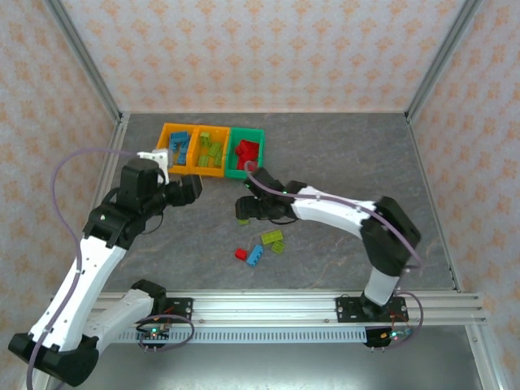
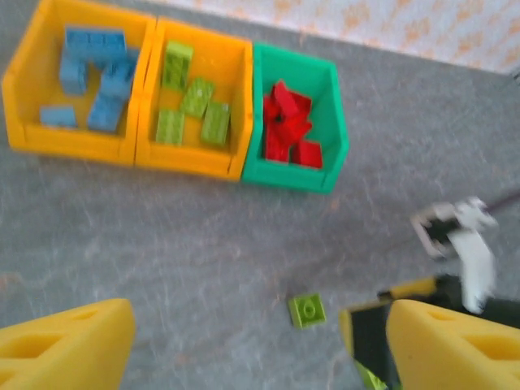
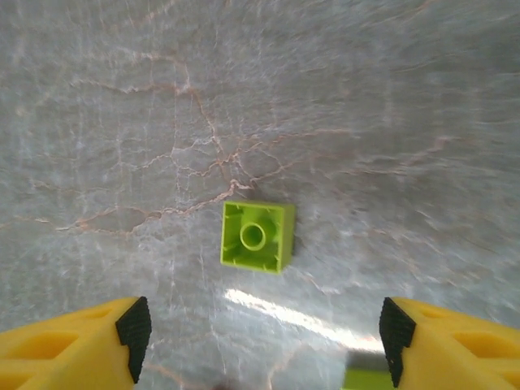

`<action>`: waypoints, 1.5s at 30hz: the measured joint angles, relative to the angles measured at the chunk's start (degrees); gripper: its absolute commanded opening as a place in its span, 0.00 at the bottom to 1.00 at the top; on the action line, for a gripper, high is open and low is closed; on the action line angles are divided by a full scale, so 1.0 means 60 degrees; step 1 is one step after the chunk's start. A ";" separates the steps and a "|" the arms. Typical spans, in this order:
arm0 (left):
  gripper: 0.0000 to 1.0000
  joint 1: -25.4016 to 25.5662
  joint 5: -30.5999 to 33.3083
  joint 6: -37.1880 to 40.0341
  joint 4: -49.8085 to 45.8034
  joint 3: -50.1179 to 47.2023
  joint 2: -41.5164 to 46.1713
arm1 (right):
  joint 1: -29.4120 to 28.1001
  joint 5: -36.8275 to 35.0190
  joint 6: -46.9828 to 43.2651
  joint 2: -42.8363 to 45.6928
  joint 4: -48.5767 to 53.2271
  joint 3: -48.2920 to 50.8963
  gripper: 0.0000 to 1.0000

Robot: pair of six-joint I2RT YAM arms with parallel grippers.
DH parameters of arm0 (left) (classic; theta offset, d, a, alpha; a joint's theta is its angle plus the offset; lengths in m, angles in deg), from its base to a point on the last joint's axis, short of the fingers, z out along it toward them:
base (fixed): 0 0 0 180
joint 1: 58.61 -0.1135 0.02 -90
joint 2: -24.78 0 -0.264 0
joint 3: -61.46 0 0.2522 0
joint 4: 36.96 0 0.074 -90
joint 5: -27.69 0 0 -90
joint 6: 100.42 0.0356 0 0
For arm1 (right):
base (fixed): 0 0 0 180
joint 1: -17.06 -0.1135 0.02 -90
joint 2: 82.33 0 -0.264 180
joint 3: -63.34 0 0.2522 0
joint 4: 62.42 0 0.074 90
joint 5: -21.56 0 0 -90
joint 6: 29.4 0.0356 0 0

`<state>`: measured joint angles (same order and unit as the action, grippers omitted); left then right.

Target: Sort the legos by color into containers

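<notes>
Top view: containers stand joined in a row at the far left of the table. The left orange bin holds blue legos, the middle orange bin lime legos, and the green bin red legos. Loose nearer the arm bases are one red lego, one blue lego and two lime legos. The right gripper hangs between these and the green bin. Left wrist view: left gripper, fingers spread wide, grasping nothing, above bare table in front of the bins. Right wrist view: right gripper fingers released, wide apart, empty. A lime brick lies hollow side up on the table ahead of them, touching neither.
</notes>
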<state>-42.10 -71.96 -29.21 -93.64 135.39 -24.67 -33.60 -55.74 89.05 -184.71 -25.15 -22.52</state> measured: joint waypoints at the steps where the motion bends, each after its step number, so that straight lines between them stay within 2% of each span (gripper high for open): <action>1: 0.89 0.0000 -0.0135 0.0036 -0.0135 -0.0178 0.0149 | -0.0033 0.0036 -0.0036 -0.0353 -0.0044 -0.0186 0.73; 6: 0.92 0.0000 -0.0554 0.0153 -0.0492 -0.0852 0.0430 | -0.0175 0.0055 -0.0262 -0.1854 -0.0142 -0.0980 0.65; 8: 0.92 0.0000 -0.0579 0.0178 -0.0557 -0.0940 0.0372 | -0.0208 -0.0102 -0.0342 -0.2189 -0.0098 -0.1129 0.53; 9: 0.92 0.0000 -0.0579 0.0219 -0.0594 -0.0940 0.0328 | -0.0229 -0.0284 -0.0382 -0.2277 -0.0011 -0.1191 0.46; 12: 0.92 0.0000 -0.0579 0.0375 -0.0623 -0.0940 0.0171 | -0.0291 -0.0729 -0.0441 -0.2277 0.0153 -0.1264 0.33; 16: 0.92 0.0000 -0.0572 0.0630 -0.0681 -0.0936 0.0029 | -0.0390 -0.1086 -0.0423 -0.1971 0.0160 -0.1086 0.28; 23: 0.92 0.0000 -0.0197 0.1151 -0.0703 -0.0878 0.0036 | -0.0404 -0.1738 -0.0634 -0.0222 -0.0510 -0.0885 0.28; 27: 0.92 0.0000 0.0044 0.1377 -0.0714 -0.0900 -0.0018 | -0.0244 -0.2197 -0.1180 -0.0379 -0.1249 -0.2095 0.28; 31: 0.92 0.0000 0.0321 0.1559 -0.0761 -0.0907 -0.0033 | 0.0280 -0.2229 -0.1614 -0.1836 -0.1803 -0.4288 0.28; 34: 0.92 0.0000 0.0477 0.1643 -0.0776 -0.0947 0.0142 | 0.0714 -0.2095 -0.1876 -0.3446 -0.1909 -0.6164 0.28; 37: 0.92 0.0000 0.0550 0.1647 -0.0787 -0.1013 0.0419 | 0.1045 -0.1861 -0.2178 -0.5246 -0.1479 -0.8331 0.29; 41: 0.92 0.0000 0.0619 0.1650 -0.0790 -0.1053 0.0532 | 0.1191 -0.1508 -0.2539 -0.7595 -0.0586 -1.1697 0.36; 43: 0.92 0.0000 0.0619 0.1650 -0.0794 -0.1056 0.0503 | 0.1184 -0.1228 -0.2663 -0.8335 -0.0339 -1.2761 0.45; 44: 0.92 0.0000 0.0619 0.1650 -0.0794 -0.1056 0.0484 | 0.1177 -0.1107 -0.2728 -0.8542 -0.0295 -1.3034 0.57; 45: 0.92 0.0000 0.0619 0.1650 -0.0801 -0.1056 0.0444 | 0.1155 -0.1031 -0.2798 -0.8670 -0.0262 -1.3205 0.64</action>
<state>-42.10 -68.24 -19.31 -98.44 129.05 -22.00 -26.67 -61.92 72.26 -236.73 -26.72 -101.75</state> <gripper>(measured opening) 0.920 0.504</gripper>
